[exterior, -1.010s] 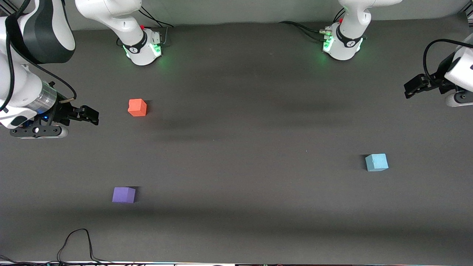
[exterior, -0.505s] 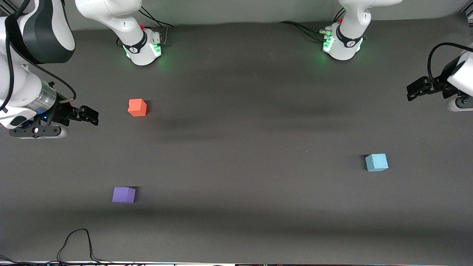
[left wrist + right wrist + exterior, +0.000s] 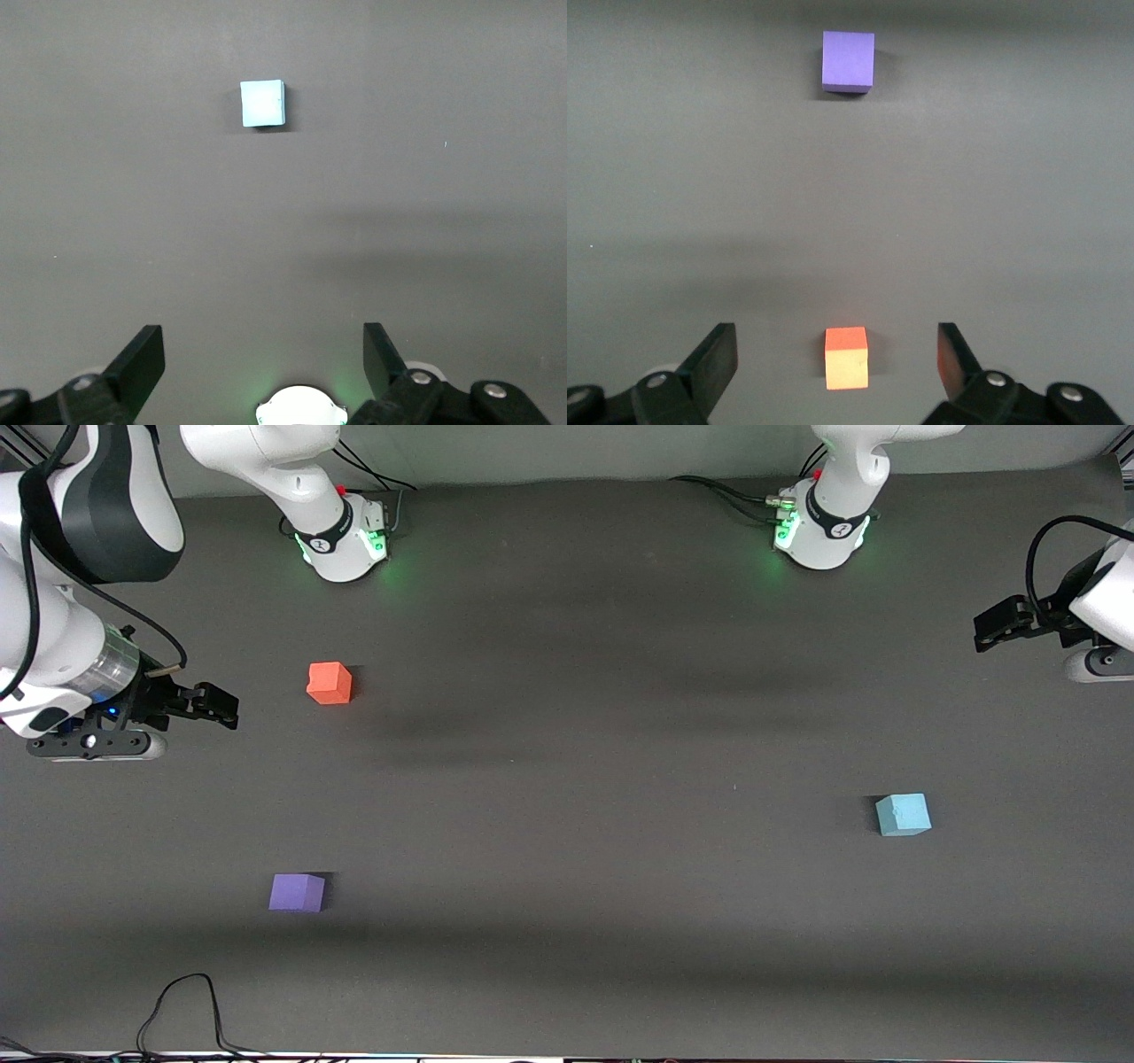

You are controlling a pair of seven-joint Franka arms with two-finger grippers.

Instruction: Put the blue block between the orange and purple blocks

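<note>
The blue block (image 3: 903, 814) lies on the dark table toward the left arm's end; it also shows in the left wrist view (image 3: 263, 103). The orange block (image 3: 330, 683) and the purple block (image 3: 297, 892) lie toward the right arm's end, the purple one nearer the front camera. Both show in the right wrist view, orange (image 3: 846, 358) and purple (image 3: 849, 61). My left gripper (image 3: 992, 624) (image 3: 263, 350) is open and empty, up over the table's left-arm end, apart from the blue block. My right gripper (image 3: 217, 704) (image 3: 835, 354) is open and empty, up beside the orange block.
The two arm bases (image 3: 341, 536) (image 3: 824, 527) stand along the table's edge farthest from the front camera. A black cable (image 3: 190, 1001) loops on the table at the edge nearest the camera, toward the right arm's end.
The left gripper has shifted slightly at its end of the table. The right arm has barely moved. The three blocks have stayed where they were.
</note>
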